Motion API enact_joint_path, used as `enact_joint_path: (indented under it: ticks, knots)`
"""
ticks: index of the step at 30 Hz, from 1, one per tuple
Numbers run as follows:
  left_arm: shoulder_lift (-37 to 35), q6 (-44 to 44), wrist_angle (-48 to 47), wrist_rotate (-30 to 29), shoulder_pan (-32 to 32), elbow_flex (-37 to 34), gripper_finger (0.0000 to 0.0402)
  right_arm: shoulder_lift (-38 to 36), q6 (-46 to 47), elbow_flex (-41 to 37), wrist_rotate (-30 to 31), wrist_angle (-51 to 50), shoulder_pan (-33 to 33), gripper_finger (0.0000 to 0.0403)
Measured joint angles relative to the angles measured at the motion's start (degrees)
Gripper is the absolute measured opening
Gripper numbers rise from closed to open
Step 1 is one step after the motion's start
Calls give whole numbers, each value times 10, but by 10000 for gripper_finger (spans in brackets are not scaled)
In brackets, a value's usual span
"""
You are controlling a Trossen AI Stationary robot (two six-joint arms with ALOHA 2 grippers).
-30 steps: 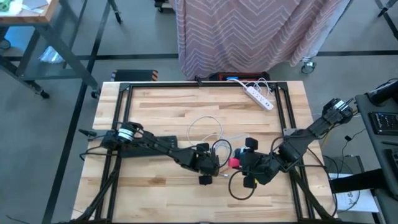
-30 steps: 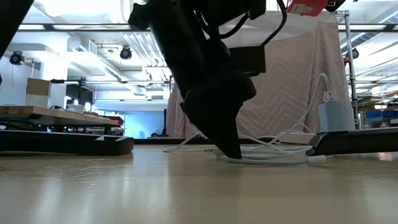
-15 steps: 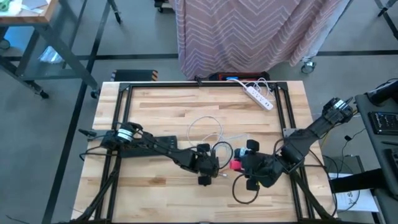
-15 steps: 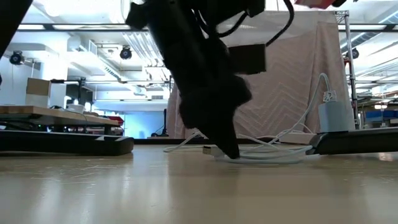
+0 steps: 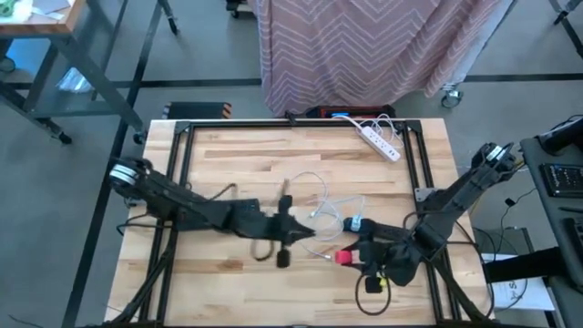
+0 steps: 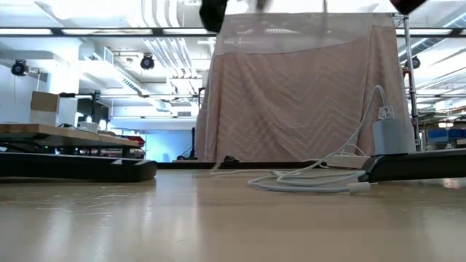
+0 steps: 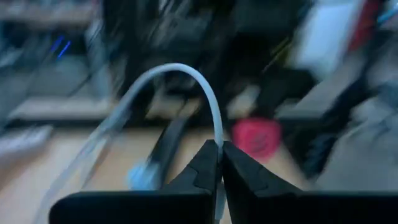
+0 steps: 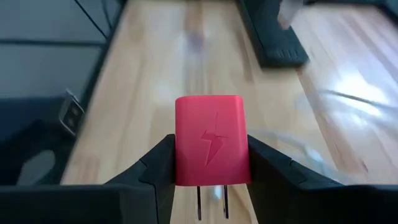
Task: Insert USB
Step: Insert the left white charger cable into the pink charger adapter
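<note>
Over the middle of the wooden table (image 5: 228, 155), the left gripper (image 7: 221, 155) pinches the thin white USB cable (image 7: 186, 78). The right gripper (image 8: 211, 163) clamps the red plastic charger block (image 8: 211, 148), its 2 prongs seemingly pointing back.

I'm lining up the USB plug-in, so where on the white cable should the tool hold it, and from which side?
Grip the white cable just behind its plug end, pinching across its width from above. It is thin, floppy and arches freely, so a hold far back lets the tip wander. The left tool already clamps it, but nearly from the side; the right tool holds the red charger.
</note>
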Motion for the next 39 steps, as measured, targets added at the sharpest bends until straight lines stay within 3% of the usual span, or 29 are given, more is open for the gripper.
enact_joint_path:
  ticks: [6,11,16,19,26,31,35,39]
  knots:
    - [-22,19,344,87,0,-107,0,8,-126,-8,-12,165,-21,140]
    - [-12,25,455,130,0,-107,0,30,-249,-8,-52,308,-36,140]
    - [-5,32,457,242,-9,-59,0,51,-353,-1,-109,433,-38,140]
    - [10,44,452,312,-26,-34,0,56,-353,7,-159,449,-40,140]
    - [46,108,370,326,-45,32,0,92,-301,29,-268,451,-58,140]
    - [73,100,357,321,-48,70,0,122,-277,36,-252,445,-67,140]
    - [79,94,355,321,-50,74,0,122,-288,39,-194,449,-67,140]
    - [79,114,352,341,-50,70,0,122,-296,42,-188,449,-67,140]
